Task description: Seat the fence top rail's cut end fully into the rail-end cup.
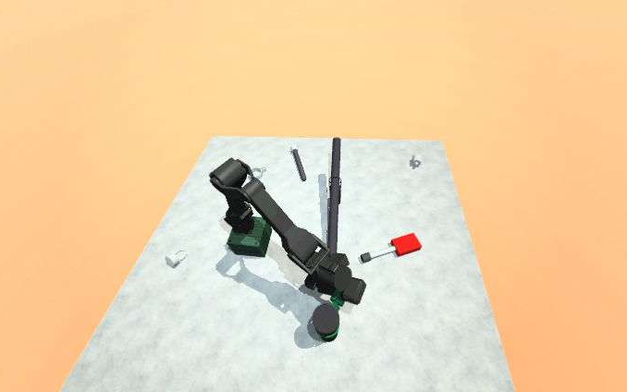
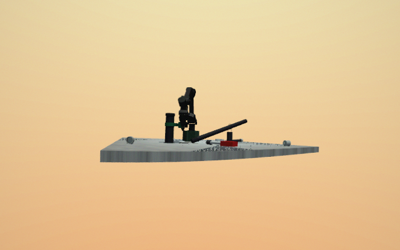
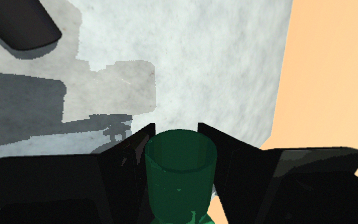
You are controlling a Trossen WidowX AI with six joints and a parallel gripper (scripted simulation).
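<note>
The big post (image 1: 325,318) (image 2: 169,135) stands upright. The green brace band (image 2: 170,124) is around it, below the post cap. The green rail-end cup (image 1: 337,299) (image 3: 180,187) hangs on the band's side. My gripper (image 3: 176,127) is shut on the cup, with a finger on either side and the open mouth showing between them. The dark rail (image 1: 336,160) (image 2: 222,130) slopes: its far end is raised and its near end is low at the table, apart from the cup. The rail passes at the loop cap (image 1: 335,181), whose detail is too small to tell. The rail's near end (image 3: 30,32) is also in the wrist view.
A red block (image 1: 406,244) (image 2: 228,143) with a white rod and dark tip lies right of the rail. A short dark rod (image 1: 299,165) lies at the back. White fittings (image 1: 173,259) (image 1: 415,161) lie left and back right. The arm's green base (image 1: 248,240) stands left.
</note>
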